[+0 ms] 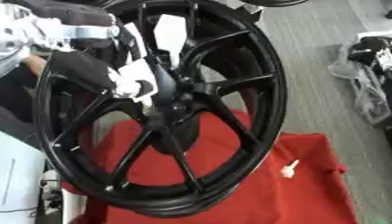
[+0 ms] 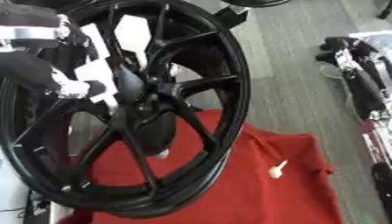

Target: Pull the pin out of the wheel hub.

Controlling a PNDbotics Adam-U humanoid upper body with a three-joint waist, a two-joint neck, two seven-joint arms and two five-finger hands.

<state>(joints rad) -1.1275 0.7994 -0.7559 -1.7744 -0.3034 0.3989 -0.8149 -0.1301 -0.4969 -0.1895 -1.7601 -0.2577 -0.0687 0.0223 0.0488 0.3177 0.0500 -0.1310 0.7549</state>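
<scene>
While the big black wheel (image 1: 165, 109) stands tilted on edge over the red cloth (image 1: 306, 192), the action sits up at far left: the left hand (image 1: 126, 85), black arm with silver joints coming in from the upper corner, is in among the spokes beside the hub (image 1: 180, 103). Its fingers are black and blurred against the spokes, and I cannot tell whether they are curled round anything. A white pin is visible at the hub itself from here.

Moving right across the rim, a small pale peg-shaped piece (image 1: 289, 169) lies loose on the cloth, well apart from the hub. That could be another pin, already out, though I cannot be sure.

By the look of it the wheel is heavy, rigid metal that won't give; the pin is small, light and stiff, best pinched at its wider head and drawn straight along its axis.

Far right, the black right hand shows over the floor.
</scene>
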